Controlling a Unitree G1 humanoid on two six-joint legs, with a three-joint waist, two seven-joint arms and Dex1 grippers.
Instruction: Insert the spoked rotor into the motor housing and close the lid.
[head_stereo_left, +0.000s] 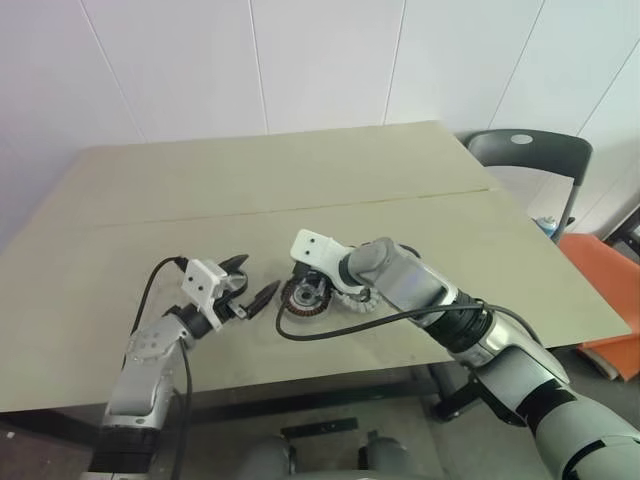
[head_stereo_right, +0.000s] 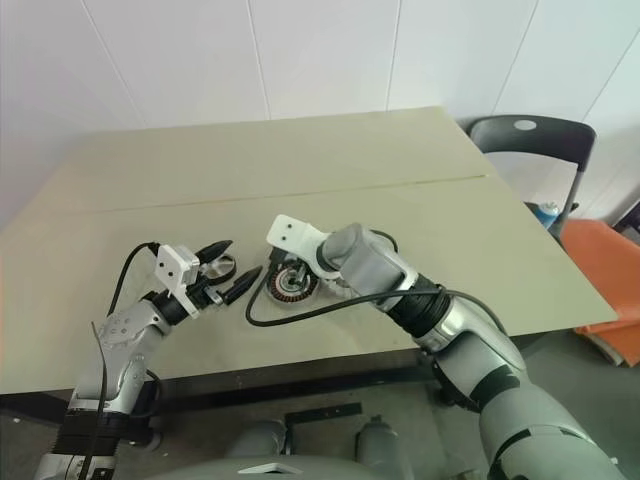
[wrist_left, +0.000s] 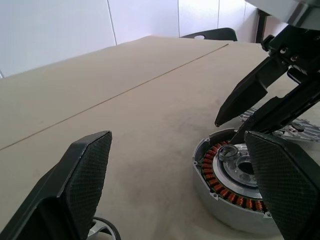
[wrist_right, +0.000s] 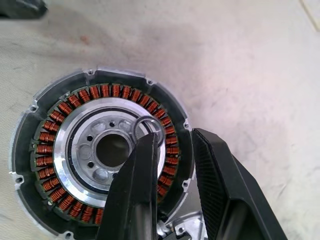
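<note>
On the beige wooden table (head_stereo_left: 420, 200), the round grey-rimmed motor housing (wrist_right: 102, 155) with copper-red windings lies near its front edge. The right gripper (wrist_right: 172, 150) hovers above, fingers narrowly parted, empty. The left gripper (head_stereo_left: 250, 283), just left, gapes wide.

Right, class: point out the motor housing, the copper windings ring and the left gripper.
motor housing (wrist_right: 30, 109): right wrist view, on its grey rim.
copper windings ring (wrist_right: 50, 126): right wrist view, on a coil.
left gripper (head_stereo_left: 253, 282): left eye view, midway between its open fingertips.
</note>
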